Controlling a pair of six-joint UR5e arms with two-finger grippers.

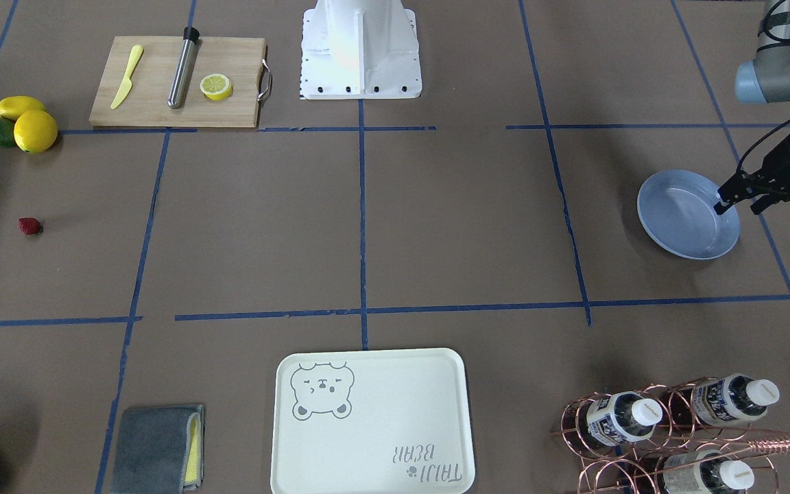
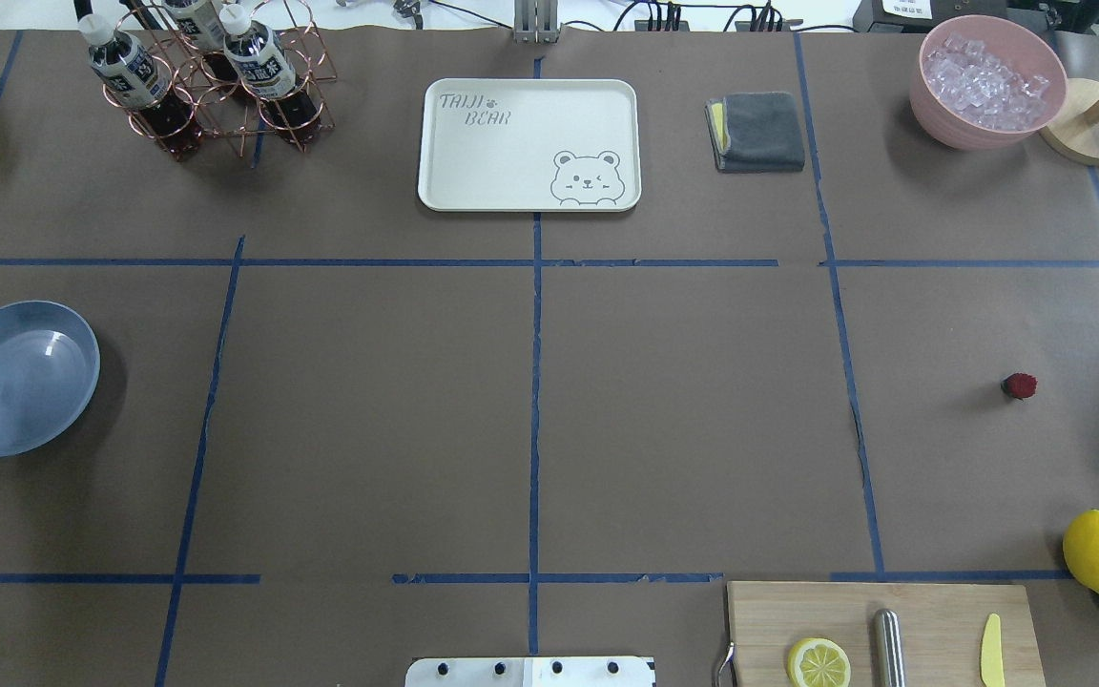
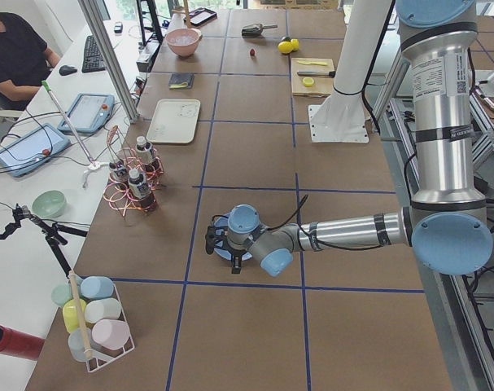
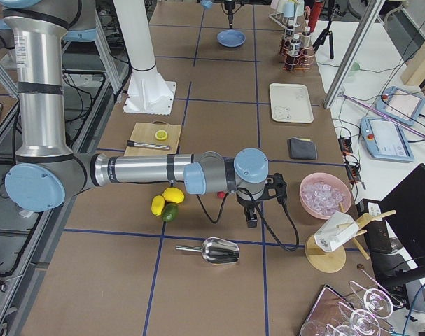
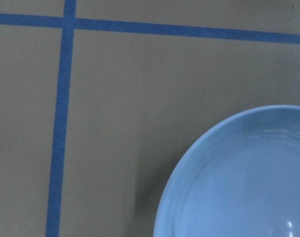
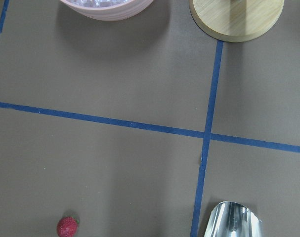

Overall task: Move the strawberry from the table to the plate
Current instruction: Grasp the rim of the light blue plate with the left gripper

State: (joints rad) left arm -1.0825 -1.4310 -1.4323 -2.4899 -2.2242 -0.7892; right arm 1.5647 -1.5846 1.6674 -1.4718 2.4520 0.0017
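Now: strawberry unpicked, plate far across the table

Small dark-red strawberry point(image 1: 30, 226) lies alone on the brown-paper table point(image 1: 265, 226), on the robot's right. It is near the yellow lemons point(image 1: 35, 130) but not touching them. Round light-blue plastic plate point(image 1: 683, 213) sits empty on the far left, well apart from it. Left gripper point(image 1: 738, 204) is at the plate's rim, jaws apart, one finger over the inside and one outside. Right gripper point(image 4: 252, 215) hangs near the strawberry; its jaws stand wide open. Right wrist view shows the strawberry at its bottom-left edge, but the step in hand is likely the left gripper's grasp of the plate's rim. Centre over the strawberry first, come straight down, close softly across its widest part. It is tiny and rounded, so it may roll or slip out.
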